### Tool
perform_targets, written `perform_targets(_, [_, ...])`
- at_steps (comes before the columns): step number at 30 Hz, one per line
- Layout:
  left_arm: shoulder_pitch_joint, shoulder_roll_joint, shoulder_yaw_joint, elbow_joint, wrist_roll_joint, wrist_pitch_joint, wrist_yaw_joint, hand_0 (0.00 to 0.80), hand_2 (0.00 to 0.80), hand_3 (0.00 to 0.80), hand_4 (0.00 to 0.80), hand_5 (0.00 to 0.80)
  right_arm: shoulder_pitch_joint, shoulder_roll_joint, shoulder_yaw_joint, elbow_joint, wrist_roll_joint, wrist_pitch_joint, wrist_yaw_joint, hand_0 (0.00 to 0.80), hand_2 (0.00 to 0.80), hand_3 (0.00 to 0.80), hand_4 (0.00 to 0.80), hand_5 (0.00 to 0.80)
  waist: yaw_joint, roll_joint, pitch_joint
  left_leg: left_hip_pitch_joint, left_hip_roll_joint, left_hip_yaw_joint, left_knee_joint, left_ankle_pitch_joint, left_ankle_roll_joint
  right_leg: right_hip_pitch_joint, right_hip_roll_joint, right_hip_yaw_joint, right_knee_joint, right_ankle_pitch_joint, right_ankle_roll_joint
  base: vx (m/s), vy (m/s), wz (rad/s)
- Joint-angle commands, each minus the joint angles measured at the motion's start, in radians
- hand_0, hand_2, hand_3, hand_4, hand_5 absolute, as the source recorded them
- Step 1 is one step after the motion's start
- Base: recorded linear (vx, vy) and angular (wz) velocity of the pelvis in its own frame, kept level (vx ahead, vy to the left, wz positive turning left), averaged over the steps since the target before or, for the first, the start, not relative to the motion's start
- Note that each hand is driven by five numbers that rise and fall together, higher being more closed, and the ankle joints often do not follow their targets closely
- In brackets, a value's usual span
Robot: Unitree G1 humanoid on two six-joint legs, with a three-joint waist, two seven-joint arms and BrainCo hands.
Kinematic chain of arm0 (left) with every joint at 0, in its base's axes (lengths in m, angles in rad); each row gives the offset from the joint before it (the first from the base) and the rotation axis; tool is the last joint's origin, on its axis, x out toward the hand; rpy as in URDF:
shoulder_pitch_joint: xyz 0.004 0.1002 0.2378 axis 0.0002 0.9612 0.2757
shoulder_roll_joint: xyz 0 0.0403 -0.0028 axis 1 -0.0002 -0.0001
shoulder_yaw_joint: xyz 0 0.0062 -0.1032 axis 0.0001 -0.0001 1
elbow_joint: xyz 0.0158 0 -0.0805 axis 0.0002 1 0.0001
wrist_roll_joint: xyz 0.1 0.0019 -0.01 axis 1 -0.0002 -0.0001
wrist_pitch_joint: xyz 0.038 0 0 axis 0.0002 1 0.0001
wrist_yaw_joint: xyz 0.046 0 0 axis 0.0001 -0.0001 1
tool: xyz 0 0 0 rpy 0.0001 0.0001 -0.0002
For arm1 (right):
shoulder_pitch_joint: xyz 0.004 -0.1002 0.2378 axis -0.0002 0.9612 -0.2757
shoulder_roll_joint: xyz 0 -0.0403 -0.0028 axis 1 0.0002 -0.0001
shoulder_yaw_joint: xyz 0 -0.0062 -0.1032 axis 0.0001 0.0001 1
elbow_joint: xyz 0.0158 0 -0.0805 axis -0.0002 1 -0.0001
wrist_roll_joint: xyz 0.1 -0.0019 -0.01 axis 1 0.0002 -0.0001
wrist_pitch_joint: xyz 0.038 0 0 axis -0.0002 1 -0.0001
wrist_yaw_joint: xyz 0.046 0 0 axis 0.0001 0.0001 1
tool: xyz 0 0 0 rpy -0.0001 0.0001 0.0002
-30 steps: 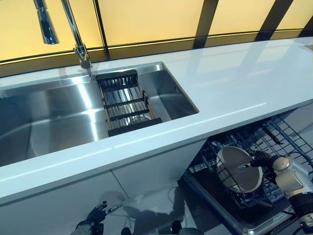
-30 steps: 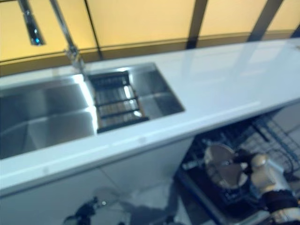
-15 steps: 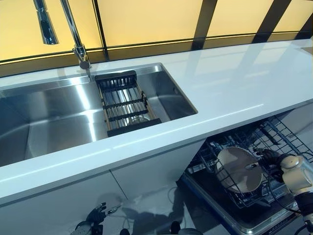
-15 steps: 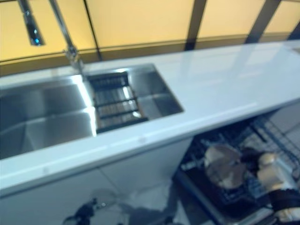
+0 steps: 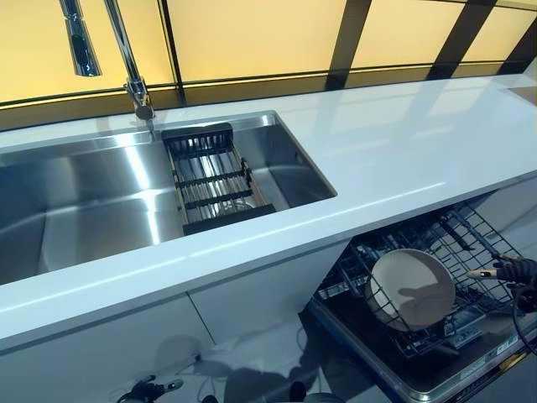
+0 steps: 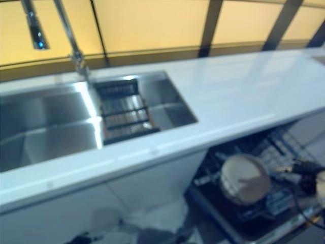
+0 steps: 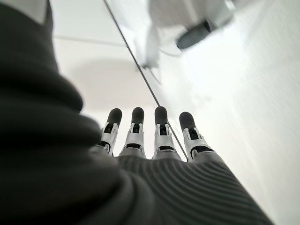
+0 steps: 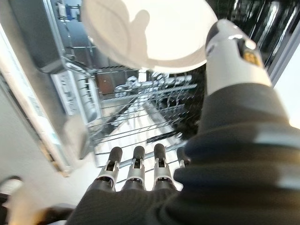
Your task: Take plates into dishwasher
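One plate (image 5: 412, 288) was in: the right hand (image 5: 514, 269) had let go and pulled back to the right, fingers straight, holding nothing. The plate stood on edge in the dishwasher rack (image 5: 475, 233) under the counter (image 5: 403, 151). Left hand (image 7: 154, 136) hung open in front of the cabinet, idle.

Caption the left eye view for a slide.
Plate propped in the dishwasher rack, right hand open beside it, apart.

white plate (image 5: 412, 288), tilted in dishwasher rack (image 5: 466, 243)
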Motion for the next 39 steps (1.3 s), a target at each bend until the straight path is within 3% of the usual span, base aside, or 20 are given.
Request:
perform_targets(1, [-0.068,0.059,0.036,0.078,0.037,0.005,0.069,0.000,0.000,0.000,0.000,0.000,-0.001,-0.069,-0.052,0.057,0.081,-0.001,-0.050,0.000,0.000,0.000,0.000,0.000,-0.006,-0.047,0.015,0.029,0.028,0.014,0.174,-0.193,0.066,-0.090,-0.079,-0.009,0.120,0.023,0.099,-0.004,0.093,-0.03])
perform_targets(4, [-0.082,0.083,0.039,0.073,0.076,0.016,0.065,0.000,0.000,0.000,0.000,0.000,0.062,-0.048,-0.106,0.103,0.119,0.005,-0.068,0.000,0.000,0.000,0.000,0.000,-0.019,-0.065,0.019,0.016,0.000,0.018,0.220,-0.228,0.077,-0.107,-0.112,0.014,0.056,0.126,0.132,0.003,0.060,-0.09])
perform_targets(6, [-0.080,0.096,0.031,0.041,0.102,0.052,0.056,0.000,0.000,0.000,0.000,0.000,0.121,-0.017,-0.172,0.144,0.119,-0.030,-0.066,0.000,0.000,0.000,0.000,0.000,-0.027,-0.059,0.028,0.021,-0.008,0.021,0.206,-0.217,0.056,-0.156,-0.136,-0.010,0.000,0.233,0.153,-0.136,0.077,-0.26])
perform_targets(7, [-0.071,0.104,0.029,0.015,0.086,0.080,0.065,0.000,0.000,0.000,0.000,0.000,0.130,0.010,-0.186,0.159,0.120,-0.048,-0.072,0.000,0.000,0.000,0.000,0.000,-0.019,-0.047,0.038,0.019,-0.007,0.046,0.191,-0.202,0.053,-0.185,-0.139,-0.059,0.058,0.231,0.147,-0.320,0.140,-0.43])
perform_targets(8, [-0.062,0.111,0.032,0.007,0.059,0.093,0.075,0.000,0.000,0.000,0.000,0.000,0.133,0.030,-0.190,0.156,0.138,-0.048,-0.078,0.000,0.000,0.000,0.000,0.000,-0.016,-0.034,0.037,0.016,-0.005,0.061,0.169,-0.181,0.055,-0.199,-0.125,-0.075,0.097,0.216,0.141,-0.349,0.137,-0.60])
perform_targets(11, [-0.046,0.121,0.034,0.006,0.005,0.103,0.083,0.000,0.000,0.000,0.000,0.000,0.135,0.064,-0.210,0.156,0.239,-0.036,-0.110,0.000,0.000,0.000,0.000,0.000,-0.008,-0.005,0.029,-0.003,-0.006,0.057,0.132,-0.138,0.068,-0.198,-0.110,-0.058,0.198,0.188,0.119,-0.260,0.075,-0.96])
perform_targets(13, [-0.042,0.129,0.054,0.019,-0.040,0.113,0.070,0.000,0.000,0.000,0.000,0.000,0.121,0.130,-0.227,0.180,0.484,-0.085,-0.246,0.000,0.000,0.000,0.000,0.000,0.017,0.021,0.010,-0.039,0.001,0.054,0.125,-0.121,0.083,-0.157,-0.116,-0.057,0.281,0.140,0.094,-0.303,-0.045,-0.52])
perform_targets(15, [-0.046,0.127,0.061,0.059,-0.064,0.093,0.074,0.000,0.000,0.000,0.000,0.000,0.102,0.217,-0.258,0.238,0.671,-0.192,-0.467,0.000,0.000,0.000,0.000,0.000,0.040,0.029,-0.020,-0.085,-0.002,0.026,0.161,-0.138,0.096,-0.099,-0.137,-0.022,0.325,0.136,0.083,-0.241,-0.170,-0.68])
perform_targets(16, [-0.048,0.125,0.060,0.062,-0.064,0.092,0.075,0.000,0.000,0.000,0.000,0.000,0.100,0.232,-0.263,0.254,0.683,-0.200,-0.466,0.000,0.000,0.000,0.000,0.000,0.043,0.029,-0.023,-0.092,-0.002,0.022,0.170,-0.143,0.098,-0.091,-0.144,-0.018,0.327,0.140,0.083,-0.209,-0.215,-0.38])
perform_targets(18, [-0.065,0.128,0.052,0.063,-0.077,0.084,0.079,0.000,0.000,0.000,0.000,0.000,0.084,0.322,-0.275,0.316,0.877,-0.218,-0.516,0.000,0.000,0.000,0.000,0.000,0.061,0.026,-0.029,-0.132,0.011,0.010,0.225,-0.165,0.108,-0.049,-0.192,-0.008,0.325,0.152,0.082,-0.217,-0.239,-0.17])
perform_targets(20, [-0.101,0.138,0.034,0.057,-0.091,0.081,0.084,0.000,0.000,0.000,0.000,0.000,0.055,0.385,-0.259,0.367,0.907,-0.253,-0.519,0.000,0.000,0.000,0.000,0.000,0.076,0.018,-0.013,-0.177,0.053,0.002,0.311,-0.220,0.104,-0.050,-0.216,-0.022,0.331,0.112,0.096,-0.347,-0.409,-0.19])
perform_targets(21, [-0.129,0.150,0.034,0.052,-0.093,0.082,0.092,0.000,0.000,0.000,0.000,0.000,0.036,0.412,-0.225,0.391,0.901,-0.247,-0.506,0.000,0.000,0.000,0.000,0.000,0.098,0.007,0.003,-0.224,0.091,0.007,0.378,-0.225,0.095,-0.033,-0.209,-0.065,0.320,0.046,0.097,-0.446,-0.472,-0.10])
perform_targets(23, [-0.155,0.158,0.022,0.034,-0.108,0.093,0.108,0.000,0.000,0.000,0.000,0.000,0.025,0.419,-0.190,0.402,0.882,-0.228,-0.505,0.000,0.000,0.000,0.000,0.000,0.114,-0.001,0.010,-0.284,0.130,-0.001,0.429,-0.213,0.073,-0.006,-0.181,-0.102,0.301,-0.029,0.086,-0.361,-0.345,-0.13])
perform_targets(25, [-0.177,0.155,0.006,0.018,-0.117,0.083,0.113,0.000,0.000,0.000,0.000,0.000,0.014,0.412,-0.166,0.460,0.885,-0.211,-0.460,0.000,0.000,0.000,0.000,0.000,0.123,-0.004,0.017,-0.310,0.161,-0.012,0.417,-0.170,0.041,0.016,-0.139,-0.109,0.279,-0.093,0.078,-0.367,-0.300,-0.07])
perform_targets(32, [-0.211,0.117,-0.026,0.020,-0.109,0.075,0.107,0.000,0.000,0.000,0.000,0.000,-0.001,0.348,-0.176,0.655,0.805,-0.154,-0.433,0.000,0.000,0.000,0.000,0.000,0.138,0.003,0.024,-0.362,0.193,-0.029,0.334,-0.045,-0.007,0.073,-0.065,-0.139,0.268,-0.234,0.056,-0.241,-0.158,0.12])
perform_targets(37, [-0.176,0.106,-0.018,0.036,-0.095,0.120,0.105,0.000,0.000,0.000,0.000,0.000,-0.013,0.305,-0.169,0.694,0.715,-0.115,-0.481,0.000,0.000,0.000,0.000,0.000,0.169,0.040,0.040,-0.361,0.186,-0.078,0.276,0.016,-0.026,0.050,-0.046,-0.172,0.418,-0.352,0.002,-0.197,-0.158,0.12])
perform_targets(38, [-0.170,0.107,-0.014,0.038,-0.093,0.121,0.104,0.000,0.000,0.000,0.000,0.000,-0.014,0.303,-0.169,0.697,0.710,-0.115,-0.481,0.000,0.000,0.000,0.000,0.000,0.174,0.052,0.044,-0.369,0.195,-0.076,0.265,0.045,-0.020,0.040,-0.036,-0.183,0.426,-0.348,-0.008,-0.215,-0.229,0.23])
perform_targets(39, [-0.147,0.111,-0.003,0.047,-0.094,0.131,0.102,0.000,0.000,0.000,0.000,0.000,-0.019,0.295,-0.163,0.707,0.661,-0.118,-0.473,0.000,0.000,0.000,0.000,0.000,0.187,0.063,0.051,-0.371,0.198,-0.099,0.236,0.080,-0.037,0.035,-0.020,-0.186,0.445,-0.367,-0.024,-0.171,-0.196,0.16])
